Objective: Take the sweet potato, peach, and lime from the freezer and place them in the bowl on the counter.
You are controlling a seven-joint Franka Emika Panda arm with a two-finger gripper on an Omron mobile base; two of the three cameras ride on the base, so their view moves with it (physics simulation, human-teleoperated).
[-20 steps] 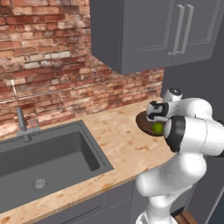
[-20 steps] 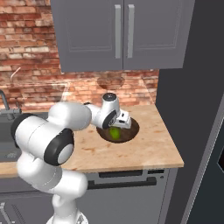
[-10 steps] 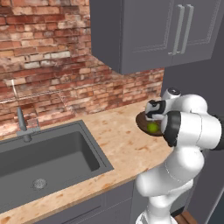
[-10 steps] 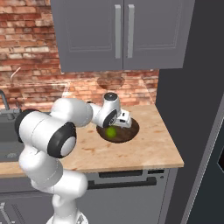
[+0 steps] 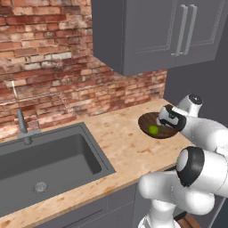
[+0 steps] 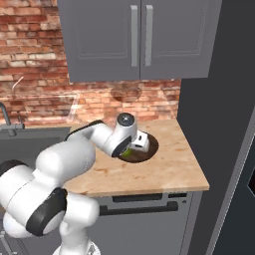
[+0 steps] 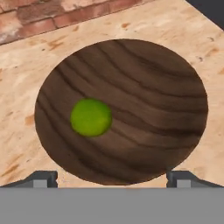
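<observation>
Hand view: wooden bowl (image 7: 144, 78) on the tan counter (image 7: 39, 57), holding one lime (image 7: 90, 117).
Gripper (image 7: 111, 177) hovers above the bowl, jaws spread wide and empty; the lime sits left of the bowl's centre.

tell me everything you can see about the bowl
The bowl is wide, shallow and round, of dark brown wood with curving grain. It sits upright and flat on the light wood-grain counter, near the brick wall. Inside lies one bright green lime, off centre. The open gripper hovers above it, touching nothing.
</observation>
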